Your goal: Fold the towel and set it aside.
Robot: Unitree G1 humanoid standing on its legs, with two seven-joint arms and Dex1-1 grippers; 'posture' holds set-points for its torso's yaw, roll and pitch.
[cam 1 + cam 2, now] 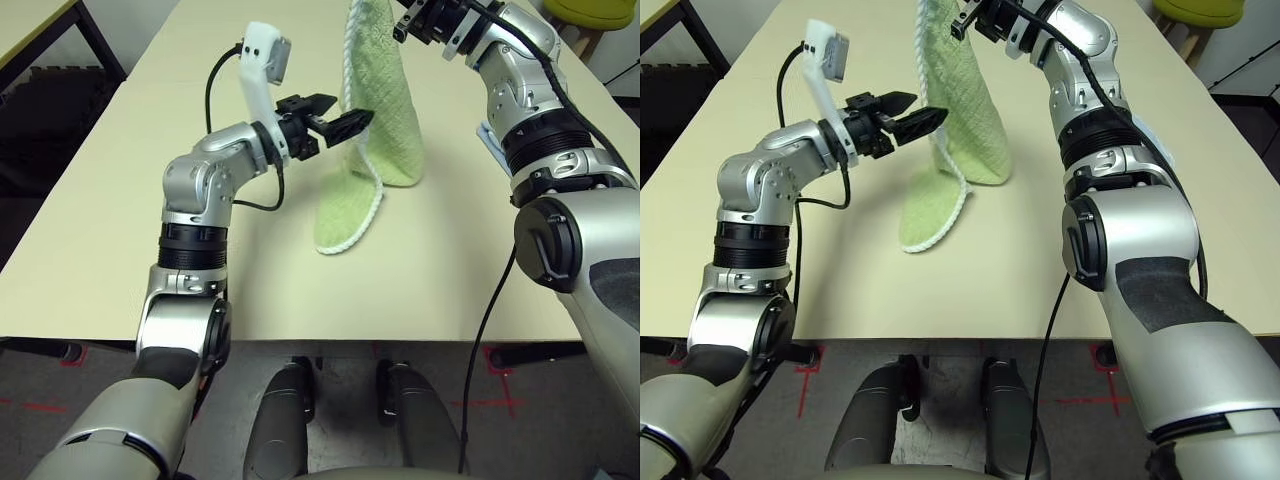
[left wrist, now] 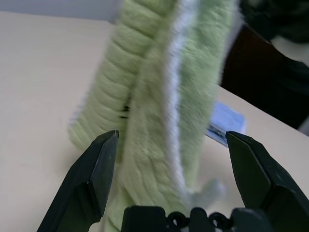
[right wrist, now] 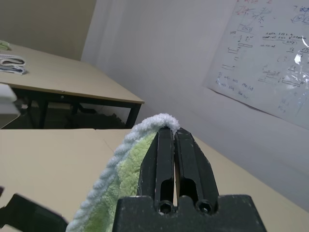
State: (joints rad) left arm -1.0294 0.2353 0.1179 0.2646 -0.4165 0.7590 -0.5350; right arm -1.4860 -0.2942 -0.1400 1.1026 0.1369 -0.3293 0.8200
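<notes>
Our right gripper (image 3: 170, 133) pinches the towel (image 1: 385, 110) by its top edge (it hangs to the table (image 1: 100, 230)); left gripper (image 1: 345, 118) spread wide at its side.

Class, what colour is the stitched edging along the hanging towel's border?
White, on the light green towel; it shows best in the left eye view.
</notes>
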